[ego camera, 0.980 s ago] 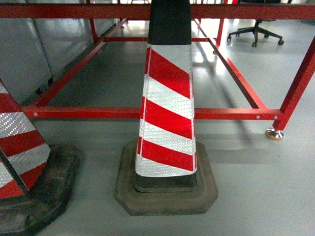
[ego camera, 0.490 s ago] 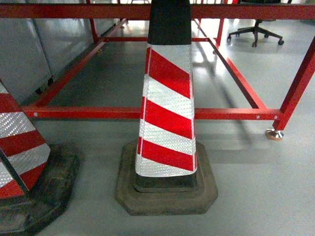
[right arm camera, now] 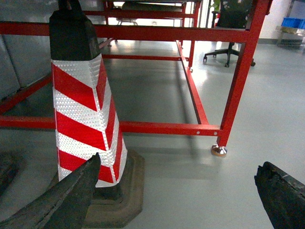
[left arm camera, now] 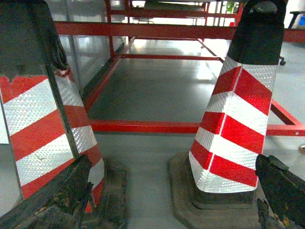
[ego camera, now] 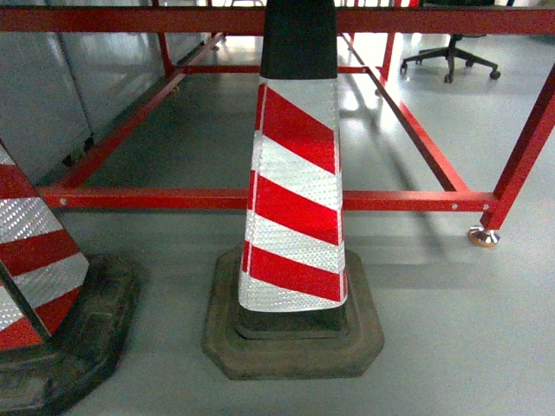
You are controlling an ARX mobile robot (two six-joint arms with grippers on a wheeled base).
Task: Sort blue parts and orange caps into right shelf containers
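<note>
Before striped cone (ego camera: 295, 173): left gripper (left arm camera: 167, 200), right gripper (right arm camera: 181, 200) both spread, empty; task parts, bins unseen, direction undeterminable.

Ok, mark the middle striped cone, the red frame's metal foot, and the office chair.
Red-and-white striped traffic cone (ego camera: 295, 199), head view, on its reflective striped body.
Round metal levelling foot (right arm camera: 219, 150), right wrist view, on its disc.
Black wheeled office chair (ego camera: 451, 57), head view, on its star base.
</note>
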